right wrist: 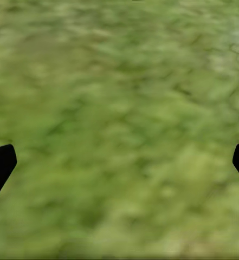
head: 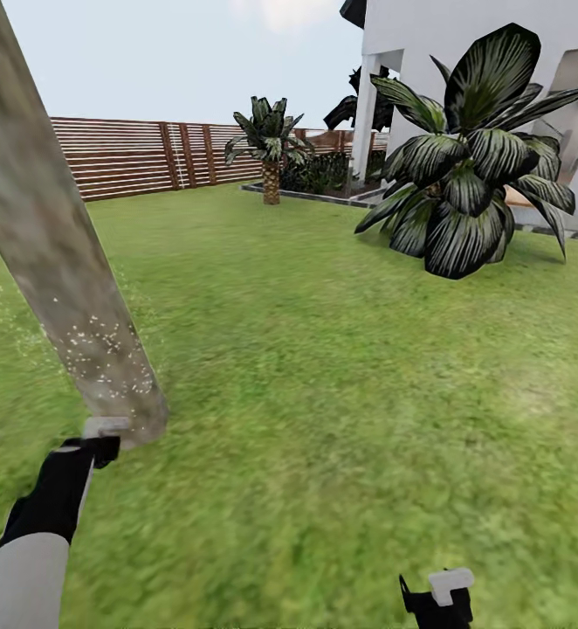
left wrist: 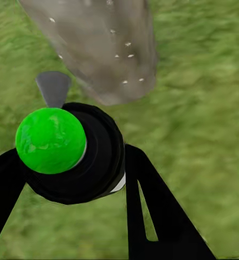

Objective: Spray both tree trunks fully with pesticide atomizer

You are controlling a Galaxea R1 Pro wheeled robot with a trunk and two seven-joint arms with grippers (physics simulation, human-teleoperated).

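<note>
Left wrist view: left tool (left wrist: 70,162) is grasping the pesticide atomizer (left wrist: 76,157), dark round body clamped between the two black fingers (left wrist: 152,206). Its top is reading green here, not red, and the grey nozzle (left wrist: 53,86) is pointing straight at the tree trunk (left wrist: 97,49). Trunk is sitting just ahead of the nozzle, near but not touching, white droplet specks already showing on the bark.

In the head view the left tool (head: 97,441) is sitting at the foot of the same tree trunk (head: 53,253), which is leaning across the frame, long axis running up and away; specks are clustering on the lower part only. Judgement: spraying is going on, and coverage higher up looks incomplete, so the aim would need to be walking up along the trunk axis.

Right tool (head: 437,598) is hanging released over the lawn (head: 341,393), fingers spread, nothing between them, well apart from the trunk. Left arm is clearly the nearer one. Second tree is identifiable in the head view, a palm by the fence.
</note>
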